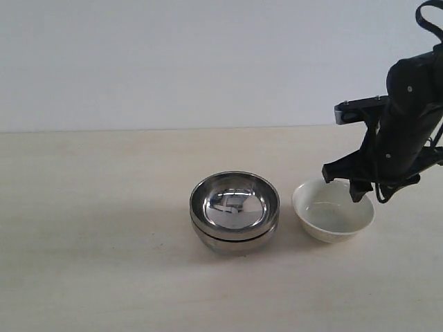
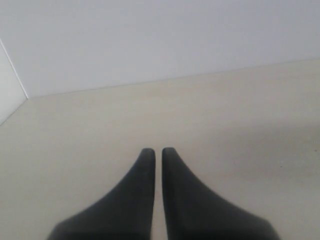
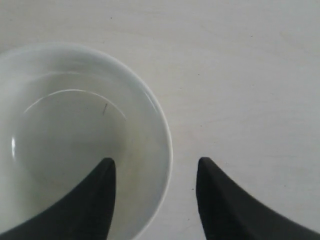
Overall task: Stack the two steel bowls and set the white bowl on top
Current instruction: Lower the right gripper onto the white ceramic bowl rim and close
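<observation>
The two steel bowls [image 1: 234, 211] sit nested, one inside the other, in the middle of the table. Just to their right stands the white bowl [image 1: 333, 210], upright and empty. My right gripper [image 1: 370, 191] is open and straddles the white bowl's right rim: in the right wrist view one fingertip [image 3: 106, 172] is over the bowl's inside [image 3: 70, 140] and the other lies outside the rim, above the table. My left gripper [image 2: 156, 151] is shut on nothing, over bare table, and does not show in the exterior view.
A light wooden table [image 1: 104, 242] runs to a plain pale wall [image 1: 173, 62] at the back. The left wrist view shows a corner of that wall [image 2: 15, 85] beyond the tabletop.
</observation>
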Motion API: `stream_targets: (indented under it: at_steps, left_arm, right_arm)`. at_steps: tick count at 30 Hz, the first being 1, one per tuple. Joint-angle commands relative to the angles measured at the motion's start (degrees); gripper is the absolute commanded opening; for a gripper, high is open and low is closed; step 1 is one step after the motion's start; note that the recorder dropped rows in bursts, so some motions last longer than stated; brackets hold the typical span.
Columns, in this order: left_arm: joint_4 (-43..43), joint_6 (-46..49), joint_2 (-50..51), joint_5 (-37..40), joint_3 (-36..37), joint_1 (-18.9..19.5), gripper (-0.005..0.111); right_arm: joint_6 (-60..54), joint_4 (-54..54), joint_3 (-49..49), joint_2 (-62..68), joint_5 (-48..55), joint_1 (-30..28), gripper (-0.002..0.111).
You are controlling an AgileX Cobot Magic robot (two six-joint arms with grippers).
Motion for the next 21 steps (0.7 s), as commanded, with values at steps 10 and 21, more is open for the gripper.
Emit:
stream_targets:
  at_steps: [10,21]
  left_arm:
    - [-0.39,-0.56,-0.22,-0.42,0.20,0.14,0.004]
    - [-0.39,-0.56,-0.22,-0.42,0.20,0.14,0.004]
  right_arm:
    - [-0.31,0.37,0.38,3.77,-2.97,-0.39,0.043]
    - [-0.05,1.24,0.38,6.23,-4.50,-0.39,0.023]
